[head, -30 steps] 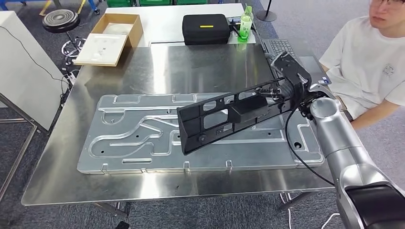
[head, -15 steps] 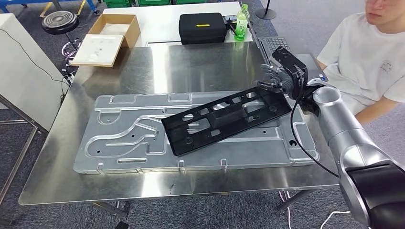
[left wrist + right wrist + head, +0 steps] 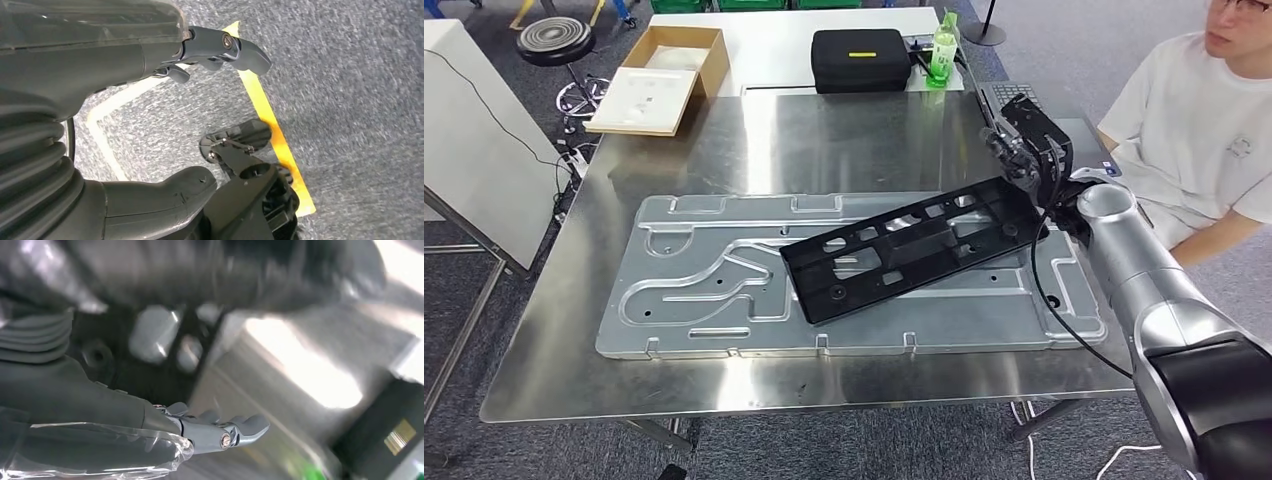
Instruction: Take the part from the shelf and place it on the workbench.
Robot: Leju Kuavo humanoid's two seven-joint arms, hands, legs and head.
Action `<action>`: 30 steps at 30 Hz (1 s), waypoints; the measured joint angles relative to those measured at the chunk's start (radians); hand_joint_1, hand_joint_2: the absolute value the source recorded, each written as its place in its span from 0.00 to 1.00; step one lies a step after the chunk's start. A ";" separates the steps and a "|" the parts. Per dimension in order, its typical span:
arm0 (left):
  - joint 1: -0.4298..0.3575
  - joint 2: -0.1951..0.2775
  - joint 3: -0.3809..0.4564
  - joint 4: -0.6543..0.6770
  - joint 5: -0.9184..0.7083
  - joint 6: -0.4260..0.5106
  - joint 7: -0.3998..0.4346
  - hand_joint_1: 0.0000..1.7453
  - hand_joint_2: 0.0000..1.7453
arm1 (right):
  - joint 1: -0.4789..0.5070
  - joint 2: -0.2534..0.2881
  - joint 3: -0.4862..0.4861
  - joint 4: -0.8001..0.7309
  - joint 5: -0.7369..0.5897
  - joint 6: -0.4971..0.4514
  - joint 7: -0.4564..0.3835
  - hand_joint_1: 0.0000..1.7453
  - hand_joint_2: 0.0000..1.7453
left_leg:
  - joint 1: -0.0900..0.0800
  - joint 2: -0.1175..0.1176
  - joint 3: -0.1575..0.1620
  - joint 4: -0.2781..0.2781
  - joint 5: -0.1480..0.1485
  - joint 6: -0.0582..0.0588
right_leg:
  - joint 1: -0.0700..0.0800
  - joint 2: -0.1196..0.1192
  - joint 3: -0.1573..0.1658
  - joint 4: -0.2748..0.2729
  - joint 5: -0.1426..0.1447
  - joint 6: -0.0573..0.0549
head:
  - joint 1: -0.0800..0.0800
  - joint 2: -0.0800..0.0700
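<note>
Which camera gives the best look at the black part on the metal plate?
The head view: the whole black part lies flat across the metal plate. The right wrist view catches just a blurred close-up of its cutouts. The left wrist view faces the floor.

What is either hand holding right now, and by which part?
Nothing. The black part lies flat on the metal plate; the right hand is above its far end with fingers apart. The left hand hangs over the floor, holding nothing.
</note>
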 joint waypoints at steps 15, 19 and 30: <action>0.011 -0.017 0.009 0.007 -0.008 -0.018 0.030 0.00 0.00 | 0.503 0.090 -0.077 -0.904 0.892 -0.653 -0.385 0.00 0.00 | 0.007 0.039 -0.016 0.040 -0.012 -0.038 | 0.006 -0.019 0.036 -0.041 -0.011 -0.031 | -0.001 0.000; 0.006 -0.023 0.001 0.007 -0.055 -0.012 0.031 0.00 0.00 | 0.604 0.105 -0.054 -1.045 1.028 -0.743 -0.386 0.00 0.00 | 0.001 0.029 0.004 -0.009 -0.002 -0.014 | 0.010 -0.045 0.043 -0.042 -0.017 -0.014 | -0.001 0.000; 0.018 -0.027 -0.052 0.007 -0.117 -0.019 0.018 0.00 0.00 | 0.734 0.108 -0.044 -1.169 1.059 -0.806 -0.376 0.00 0.00 | -0.002 -0.064 0.004 -0.007 0.007 0.009 | 0.005 0.044 0.030 0.021 -0.046 -0.017 | 0.000 0.000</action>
